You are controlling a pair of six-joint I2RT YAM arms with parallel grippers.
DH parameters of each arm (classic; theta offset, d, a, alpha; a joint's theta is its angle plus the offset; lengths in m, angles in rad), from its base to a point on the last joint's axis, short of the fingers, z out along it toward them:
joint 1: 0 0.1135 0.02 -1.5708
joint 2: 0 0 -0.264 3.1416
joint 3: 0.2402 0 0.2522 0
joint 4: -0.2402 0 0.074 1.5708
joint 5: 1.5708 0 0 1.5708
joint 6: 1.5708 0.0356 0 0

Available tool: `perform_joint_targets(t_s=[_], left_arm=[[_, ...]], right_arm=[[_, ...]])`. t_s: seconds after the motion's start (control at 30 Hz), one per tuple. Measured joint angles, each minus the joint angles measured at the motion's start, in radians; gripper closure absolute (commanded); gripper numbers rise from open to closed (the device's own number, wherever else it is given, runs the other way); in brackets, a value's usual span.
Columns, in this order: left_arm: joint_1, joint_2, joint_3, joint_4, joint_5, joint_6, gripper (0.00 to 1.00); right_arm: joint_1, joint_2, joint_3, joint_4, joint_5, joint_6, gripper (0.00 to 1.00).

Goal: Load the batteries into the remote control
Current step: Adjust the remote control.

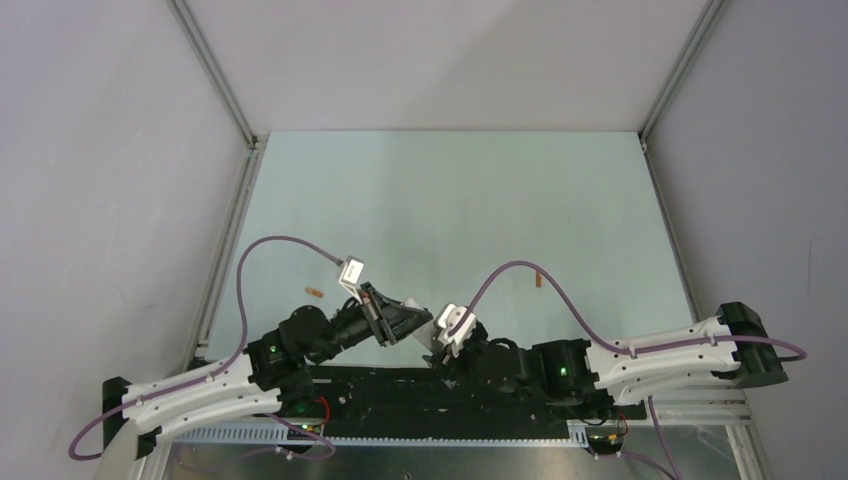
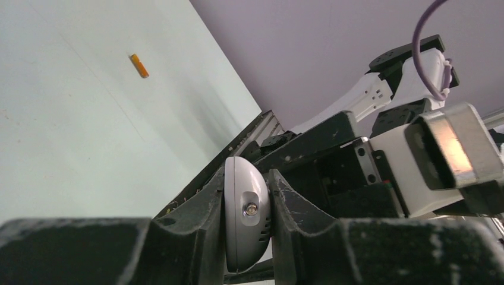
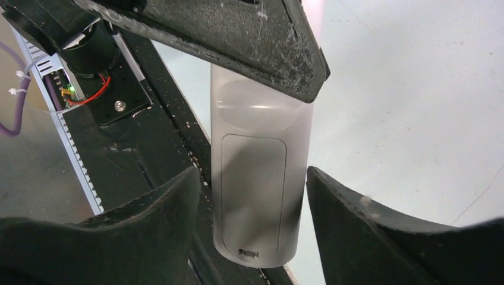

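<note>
While the left gripper (image 1: 398, 322) pinches the remote control (image 3: 261, 119) edge-on by 1 end, seemingly raised over the near edge of the table (image 1: 450, 190), the handset's back faces the right wrist camera. The battery cover (image 3: 252, 205) looks in place, outline unbroken, with a small latch (image 3: 248, 254) at the free end.

The right gripper (image 3: 252, 173) is spread, 1 finger each side of the remote's free end. A thin dark gap shows beside 1 finger (image 3: 178, 202). The other sits right at the handset's edge, and contact can't be told. I wouldn't call it a grip yet.

The 2 batteries lie loose on the table, well apart. 1 (image 1: 314, 292) is out beyond the left arm, 1 (image 1: 538, 279) is out beyond the right arm. Neither is near the remote.

Step in hand, my read: an early stage. The remote's back is presented so the recess can be opened, and no battery is loaded.

The next move likely calls for the right fingers to close on the remote's sides, and the left pinch to let go. The risk is that the remote is held by a narrow end, so a push could swivel it in the pinch. After that, 1 arm has to fetch a battery off the table.
</note>
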Motion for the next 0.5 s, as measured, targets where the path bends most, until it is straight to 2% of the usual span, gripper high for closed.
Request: perform_joint_targets(t_s=[0.17,0.23,0.3,0.4,0.5], left_arm=[[0.0,0.0,0.004,0.008,0.012,0.007,1.0],[0.0,0.003,0.004,0.008,0.01,0.008,0.96],[0.0,0.007,0.004,0.009,0.009,0.008,0.87],[0.0,0.011,0.004,0.009,0.003,0.007,0.76],[0.0,0.011,0.004,0.009,-0.004,0.007,0.7]], right_arm=[[-0.007,0.002,0.0,-0.016,-0.01,0.011,0.58],[-0.016,0.001,0.0,-0.02,-0.02,0.018,0.67],[-0.023,0.0,0.0,-0.025,-0.034,0.022,0.75],[-0.031,0.0,0.0,-0.028,-0.046,0.026,0.94],[-0.035,-0.001,0.0,-0.028,-0.053,0.026,1.0]])
